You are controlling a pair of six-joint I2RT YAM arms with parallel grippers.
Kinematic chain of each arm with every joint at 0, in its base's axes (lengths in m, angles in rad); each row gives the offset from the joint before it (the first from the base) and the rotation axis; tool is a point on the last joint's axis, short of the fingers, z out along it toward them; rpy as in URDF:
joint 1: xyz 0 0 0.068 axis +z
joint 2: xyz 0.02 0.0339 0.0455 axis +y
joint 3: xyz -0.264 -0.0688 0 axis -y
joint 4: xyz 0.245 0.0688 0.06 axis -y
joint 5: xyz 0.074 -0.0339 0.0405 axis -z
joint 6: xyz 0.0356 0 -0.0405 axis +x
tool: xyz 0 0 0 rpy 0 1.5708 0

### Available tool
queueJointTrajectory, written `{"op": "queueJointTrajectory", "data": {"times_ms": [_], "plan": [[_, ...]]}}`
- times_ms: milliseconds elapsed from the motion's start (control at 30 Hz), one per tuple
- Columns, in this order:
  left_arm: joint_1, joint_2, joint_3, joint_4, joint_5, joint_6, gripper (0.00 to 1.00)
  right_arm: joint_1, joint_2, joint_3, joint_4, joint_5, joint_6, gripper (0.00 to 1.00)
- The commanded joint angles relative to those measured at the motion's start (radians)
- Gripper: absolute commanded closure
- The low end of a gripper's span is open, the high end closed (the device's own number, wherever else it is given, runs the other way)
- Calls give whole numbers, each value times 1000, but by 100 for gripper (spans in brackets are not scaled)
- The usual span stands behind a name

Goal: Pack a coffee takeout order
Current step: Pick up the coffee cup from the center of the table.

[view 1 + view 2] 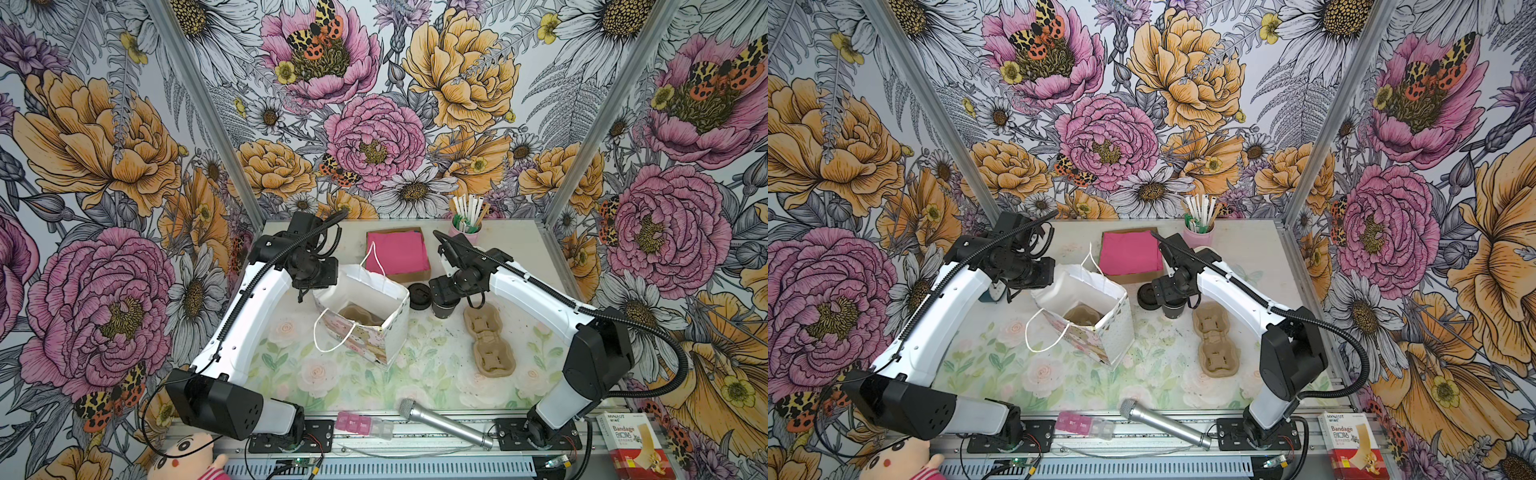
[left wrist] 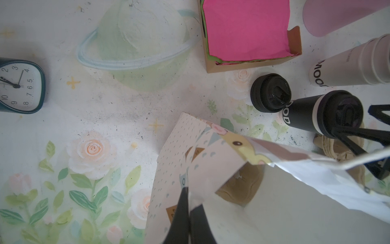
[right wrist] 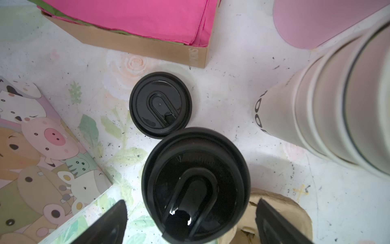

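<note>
"Two grippers: what has each got?"

"My left gripper (image 2: 188, 196) is clenched on the top edge of the cartoon-animal gift bag (image 1: 365, 338), with the paper wall pinched between my fingers. My right gripper (image 3: 192, 201) is released. Its jaws stand wide on either side of the lidded black cup (image 2: 299, 116), with a gap on both sides."

"Where is that cup?"

"Upright on the surface (image 1: 436, 374), between the bag and the moulded-pulp carrier (image 1: 490, 340), just beside the carrier's far end. A loose black lid (image 3: 160, 105) lies flat right next to it, toward the napkins."

"And the napkins?"

"The pink napkins (image 1: 397, 251) sit stacked in a cardboard tray (image 3: 147, 49) at the back, with green ones showing under them. A stack of white paper cups (image 2: 348, 65) is near the black cup, and a second pulp carrier (image 1: 357, 314) lies at the bottom of the bag."
</note>
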Motion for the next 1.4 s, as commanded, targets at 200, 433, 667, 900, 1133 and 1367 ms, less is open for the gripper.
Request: {"op": "queueJointTrajectory", "data": {"times_ms": [200,433,667,900,1133,1367], "plan": [[-11,9,-29,-34,27,-5,100,-7,51,62,-35,1,-6,3],[-12,15,-30,-34,32,-6,100,-7,74,64,-43,5,-6,2],[-14,25,-24,-34,34,-4,100,-8,99,75,-48,-4,-6,2],[-13,30,-26,-34,34,-1,100,-8,121,83,-51,-18,-5,2],[-17,36,-23,-34,37,-3,100,-8,140,90,-53,-14,-7,2],[-19,38,-26,-34,37,-4,100,-8,155,91,-54,-19,-3,3]]}}
